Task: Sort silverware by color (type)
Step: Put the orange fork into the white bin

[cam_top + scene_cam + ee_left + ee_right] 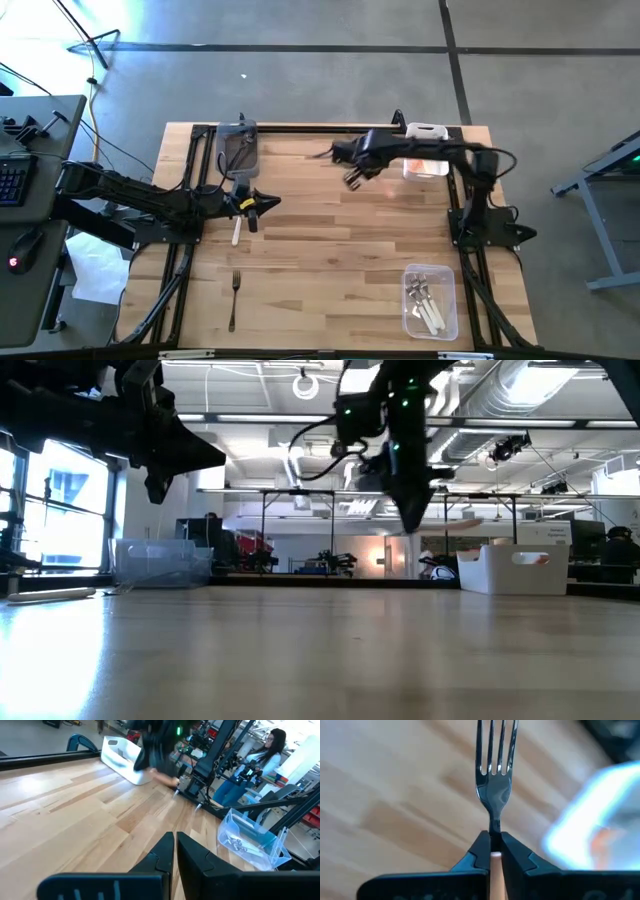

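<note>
A pale wooden desk [330,250] carries a white bin [425,132] at its far edge. Just beside that bin, the right gripper [493,851] hangs above the desk, pinching the salmon-orange handle of a fork [494,775]. Well apart from the bin, near a clear bin [238,150], the left gripper [175,851] hovers pressed together over a white-handled fork [237,231]. A dark-handled fork [233,298] lies nearer the front edge.

my counter [330,260] is pale wood planks. on it: a clear bin [238,150] at the far left, a white bin [426,150] at the far right, a clear bin of forks [431,301] near right, a dark fork [233,298] near left, and a white fork [237,231] beside my left arm.
</note>
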Available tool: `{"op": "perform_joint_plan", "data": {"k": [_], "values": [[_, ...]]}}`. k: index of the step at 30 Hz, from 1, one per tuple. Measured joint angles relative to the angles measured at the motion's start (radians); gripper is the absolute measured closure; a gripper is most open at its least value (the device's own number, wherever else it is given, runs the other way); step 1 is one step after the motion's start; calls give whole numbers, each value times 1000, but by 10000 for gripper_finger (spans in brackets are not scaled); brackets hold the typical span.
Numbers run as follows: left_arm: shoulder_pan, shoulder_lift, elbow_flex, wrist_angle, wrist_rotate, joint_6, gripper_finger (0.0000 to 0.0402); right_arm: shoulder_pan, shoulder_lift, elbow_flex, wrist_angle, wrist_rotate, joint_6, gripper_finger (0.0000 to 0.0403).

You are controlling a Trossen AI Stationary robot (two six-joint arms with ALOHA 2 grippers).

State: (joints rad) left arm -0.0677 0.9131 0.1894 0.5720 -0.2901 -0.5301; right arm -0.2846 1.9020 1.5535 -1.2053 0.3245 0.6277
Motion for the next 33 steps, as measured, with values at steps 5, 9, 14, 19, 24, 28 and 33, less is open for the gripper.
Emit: {"op": "perform_joint_plan", "data": {"k": [5, 9, 14, 19, 24, 28, 33], "values": [[0, 0, 0, 0, 0, 0, 389, -115, -128, 0, -220, 80, 39, 395], [-7, 0, 0, 1, 0, 0, 389, -240, -196, 0, -261, 95, 3, 395], [-22, 0, 0, 1, 0, 0, 389, -388, -260, -123, -132, 64, -126, 395], [-26, 0, 0, 1, 0, 1, 390, -531, -301, -345, 91, -22, -275, 395], [-25, 0, 0, 3, -7, 3, 389, -640, -304, -450, 216, -30, -362, 395], [-24, 0, 0, 12, -11, 9, 389, -683, -304, -485, 300, -53, -393, 394], [-24, 0, 0, 18, -12, 6, 389, -700, -304, -518, 386, -101, -421, 394]]}}
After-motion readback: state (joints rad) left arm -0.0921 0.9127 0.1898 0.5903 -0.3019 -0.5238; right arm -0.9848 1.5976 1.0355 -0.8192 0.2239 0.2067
